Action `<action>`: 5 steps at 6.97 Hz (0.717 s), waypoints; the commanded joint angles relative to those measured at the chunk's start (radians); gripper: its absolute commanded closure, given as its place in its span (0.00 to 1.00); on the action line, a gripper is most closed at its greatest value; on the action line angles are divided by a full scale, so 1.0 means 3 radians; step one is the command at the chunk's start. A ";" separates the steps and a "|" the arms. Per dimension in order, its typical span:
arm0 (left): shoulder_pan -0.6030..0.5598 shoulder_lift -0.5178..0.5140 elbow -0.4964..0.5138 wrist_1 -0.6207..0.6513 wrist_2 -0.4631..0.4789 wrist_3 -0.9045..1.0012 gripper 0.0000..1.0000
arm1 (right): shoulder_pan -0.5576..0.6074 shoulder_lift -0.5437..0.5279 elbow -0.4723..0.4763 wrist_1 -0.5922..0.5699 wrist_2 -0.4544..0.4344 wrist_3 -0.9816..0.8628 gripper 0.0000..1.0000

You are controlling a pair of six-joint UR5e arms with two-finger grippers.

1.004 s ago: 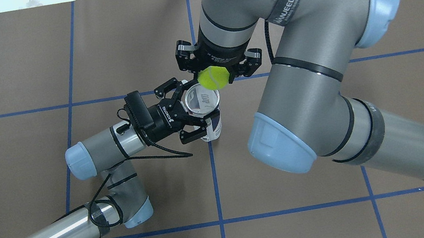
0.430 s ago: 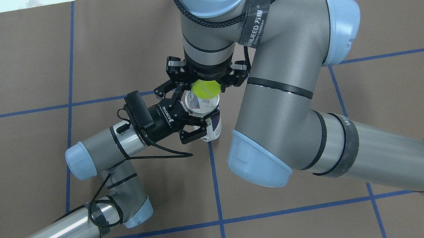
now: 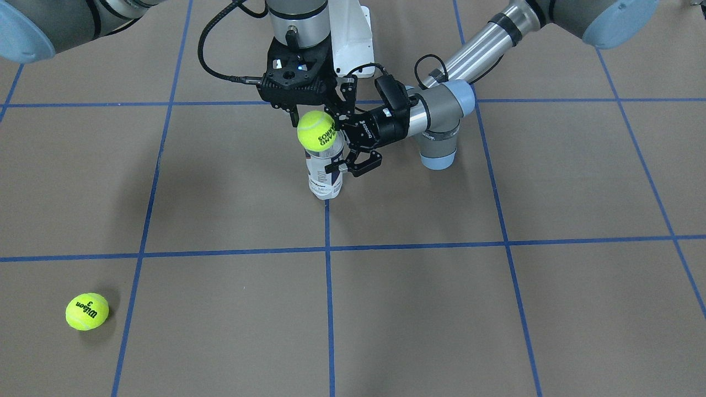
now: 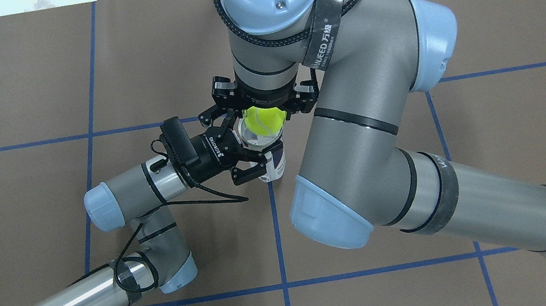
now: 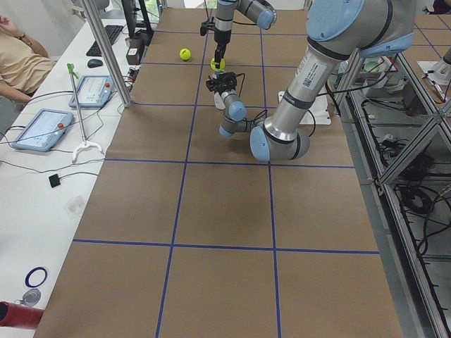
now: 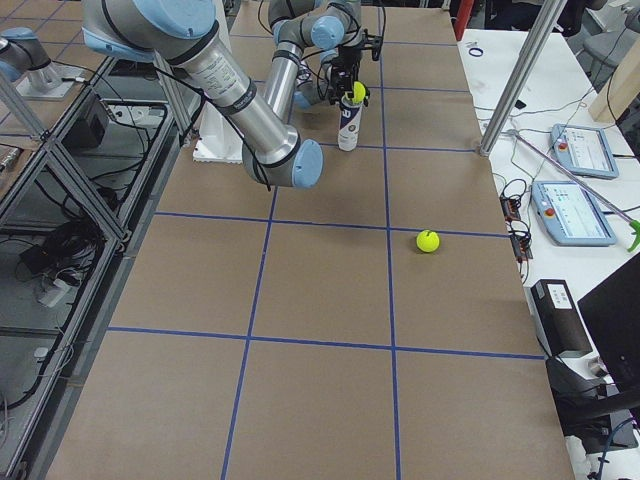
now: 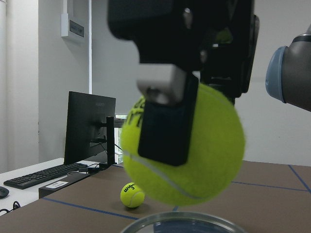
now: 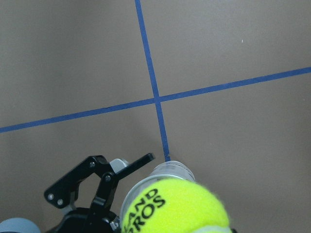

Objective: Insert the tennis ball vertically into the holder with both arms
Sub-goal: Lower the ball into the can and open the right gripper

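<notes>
Tennis ball (image 3: 316, 130) hangs just above the holder's (image 3: 325, 175) open metal rim, not touching it, pinched in the right tool (image 4: 263, 116). Left tool (image 4: 249, 148) is open around the side of the upright holder, which stands on the desk (image 3: 496, 309). A second tennis ball (image 3: 86, 311) lies well apart from the holder.

I read this as a robotics lab: table (image 3: 524, 314) papered brown with a blue tape grid (image 3: 329, 309). Left of the side view: white bench (image 5: 21, 204), teach pendants (image 5: 41, 129), keyboard (image 5: 104, 39), seated operator (image 5: 17, 60). Right: aluminium framing (image 5: 405, 151), cables (image 5: 421, 201).
</notes>
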 commanded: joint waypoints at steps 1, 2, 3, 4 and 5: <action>0.0000 0.0000 0.0000 0.0000 0.0000 0.0005 0.01 | -0.0016 0.0017 0.0005 0.0000 -0.0029 0.0004 0.01; 0.0000 0.0000 0.0000 0.0000 0.0000 0.0005 0.01 | -0.0016 0.0023 0.0026 0.0000 -0.0029 0.0004 0.01; 0.0000 0.0000 0.0000 0.0000 0.0000 0.0005 0.01 | -0.0016 0.0018 0.0031 0.0000 -0.0029 -0.0001 0.01; 0.0000 0.0000 0.0005 0.0000 0.0000 0.0005 0.01 | -0.0016 0.0018 0.0036 0.0000 -0.0029 -0.0001 0.01; 0.0000 0.0000 0.0005 0.0000 0.0000 0.0005 0.01 | -0.0011 0.0002 0.0046 -0.0006 -0.0019 -0.0042 0.01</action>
